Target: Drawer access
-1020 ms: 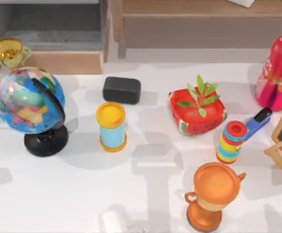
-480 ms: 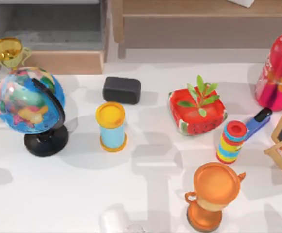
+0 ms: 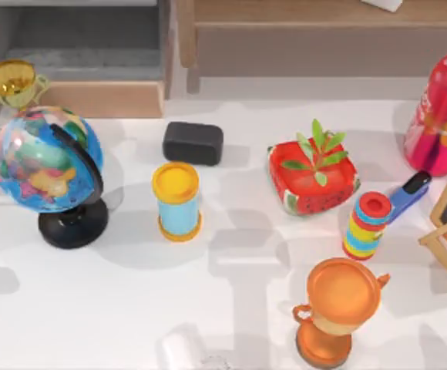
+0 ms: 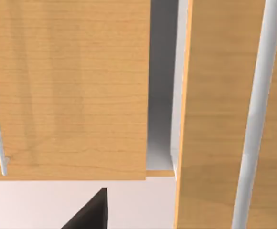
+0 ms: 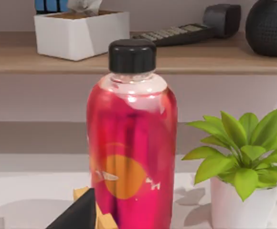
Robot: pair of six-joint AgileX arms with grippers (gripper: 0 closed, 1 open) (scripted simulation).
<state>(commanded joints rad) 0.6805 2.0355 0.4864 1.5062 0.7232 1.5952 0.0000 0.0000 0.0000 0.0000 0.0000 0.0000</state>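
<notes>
I judge the wide, shallow light-wood drawer with grey inside (image 3: 77, 58), at 11 o'clock, already open; next needs reaching in, though I cannot tell either gripper's state.

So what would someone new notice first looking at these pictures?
Probably the colourful globe at the table's left, standing just in front of the drawer, which sits open showing its grey inside. Next, the tall pink bottle at the right edge and the orange trophy near the front.

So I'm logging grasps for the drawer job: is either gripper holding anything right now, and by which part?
It cannot be told. The left wrist view faces the drawer front, but no fingers show gripping it.
</notes>
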